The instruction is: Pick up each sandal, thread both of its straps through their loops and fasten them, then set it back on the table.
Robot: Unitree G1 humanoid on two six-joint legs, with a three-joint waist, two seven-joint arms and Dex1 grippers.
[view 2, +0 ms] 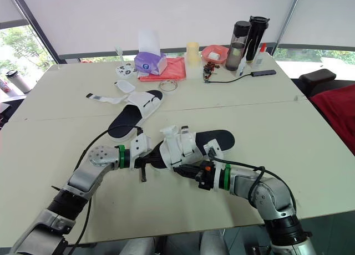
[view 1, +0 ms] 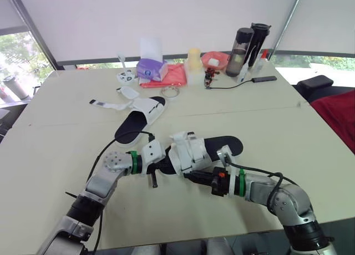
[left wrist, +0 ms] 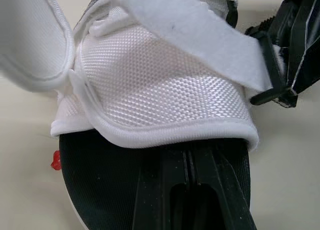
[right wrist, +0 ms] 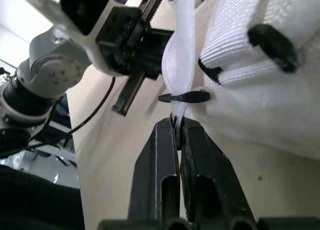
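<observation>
From the head, the near sandal (view 1: 191,151), a black sole under white padded mesh, lies at the front middle of the smooth cream table (view 1: 55,138). The left claw (view 1: 162,165) is at its left end and the right claw (view 1: 195,174) at its near side. The far sandal (view 1: 141,113) lies flat further back and to the left, its white straps splayed open. Along the far edge are a purple tissue box (view 1: 151,69) beside a red cloth (view 1: 173,77), a yellow cup (view 1: 193,58), a red bowl (view 1: 215,59) and two dark bottles (view 1: 239,47), with a pale blind (view 1: 166,16) and windows behind. At the left wrist, the claw's fingers (left wrist: 220,190) are pressed together, lying over the black sole with their tips beneath the waffle-textured white upper. At the right wrist, the fingers (right wrist: 162,155) are closed tight on a thin white strap (right wrist: 184,50), just below a black plastic loop (right wrist: 186,96).
</observation>
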